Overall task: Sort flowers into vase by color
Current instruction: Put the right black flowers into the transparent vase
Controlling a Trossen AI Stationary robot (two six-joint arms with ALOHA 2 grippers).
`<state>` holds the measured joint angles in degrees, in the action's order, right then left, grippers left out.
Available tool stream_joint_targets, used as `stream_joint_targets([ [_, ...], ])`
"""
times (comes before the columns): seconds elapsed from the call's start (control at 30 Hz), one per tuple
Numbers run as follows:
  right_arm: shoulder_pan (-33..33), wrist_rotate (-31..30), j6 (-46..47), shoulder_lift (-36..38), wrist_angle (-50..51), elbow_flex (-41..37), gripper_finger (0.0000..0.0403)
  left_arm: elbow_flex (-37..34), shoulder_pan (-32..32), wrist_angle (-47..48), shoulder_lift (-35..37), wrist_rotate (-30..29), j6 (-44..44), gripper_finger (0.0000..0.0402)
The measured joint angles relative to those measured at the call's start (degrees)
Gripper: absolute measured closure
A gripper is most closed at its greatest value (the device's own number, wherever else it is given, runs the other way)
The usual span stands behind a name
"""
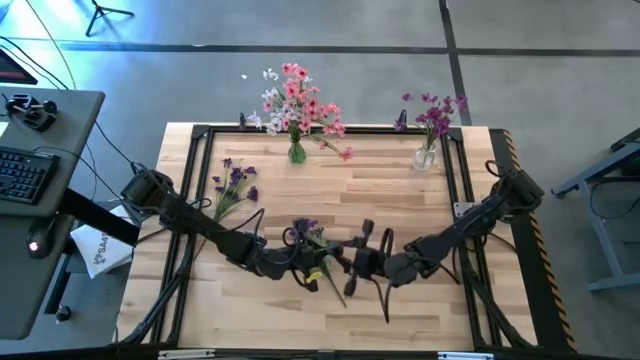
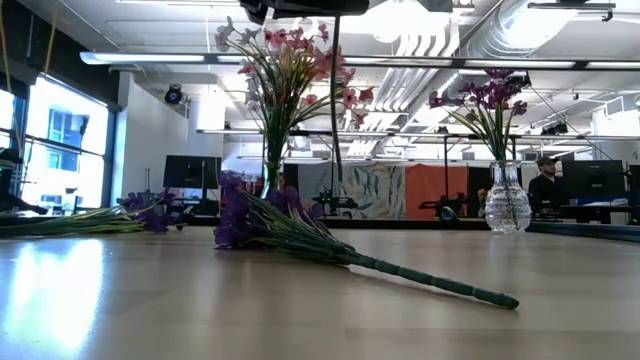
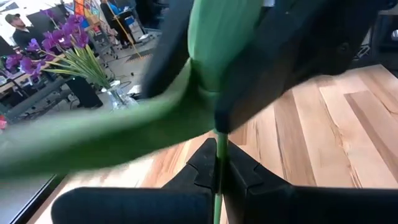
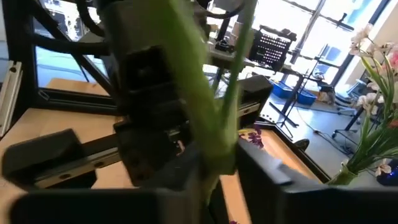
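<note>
Both grippers meet near the front-middle of the table, and I read this as a handover or a joint hold of one sprig. My left gripper (image 1: 300, 262) is clenched on a green stem (image 3: 219, 177), which runs straight up between its fingers in the left wrist view. My right gripper (image 1: 362, 262) faces it from the right side; its wrist view shows a thick green stem (image 4: 205, 112) passing between its fingers, and I judge it closing on that stem too, though blur keeps me from being sure it is the same sprig. A purple sprig (image 2: 300, 232) lies flat on the wood between them, blossoms toward the left, stem end trailing toward the front-right.

Farther back near the left edge, another loose purple bunch (image 1: 235, 185) lies on the table, unsorted as yet.

At the back edge, left of centre, a vase of pink and white flowers (image 1: 297, 105) stands upright. Near the back-right corner, a clear glass vase (image 2: 507, 200) holds purple flowers (image 1: 435, 112). That, in my judgement, is where the held sprig belongs, so the right arm is the better placed to carry it.
</note>
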<state>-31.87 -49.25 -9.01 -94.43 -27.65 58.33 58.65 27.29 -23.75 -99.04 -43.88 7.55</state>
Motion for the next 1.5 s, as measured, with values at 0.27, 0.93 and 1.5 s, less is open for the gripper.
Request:
stream_joint_targets([
  [0.27,-3.2,-11.66,6.78,6.5,14.61,0.0,0.0385,-0.02,-2.24,10.59,-0.52,0.03,-7.92,0.0362],
  [0.93,14.3,-40.82,85.15,42.78,117.56,0.02,0.0401,-0.07,-4.87,22.21,-2.08,0.05,-22.45,0.0304],
  [1.5,28.71,-40.2,87.91,44.94,112.89,-5.29,0.0402,-0.07,-4.87,22.14,-2.08,0.02,-22.4,0.0305],
])
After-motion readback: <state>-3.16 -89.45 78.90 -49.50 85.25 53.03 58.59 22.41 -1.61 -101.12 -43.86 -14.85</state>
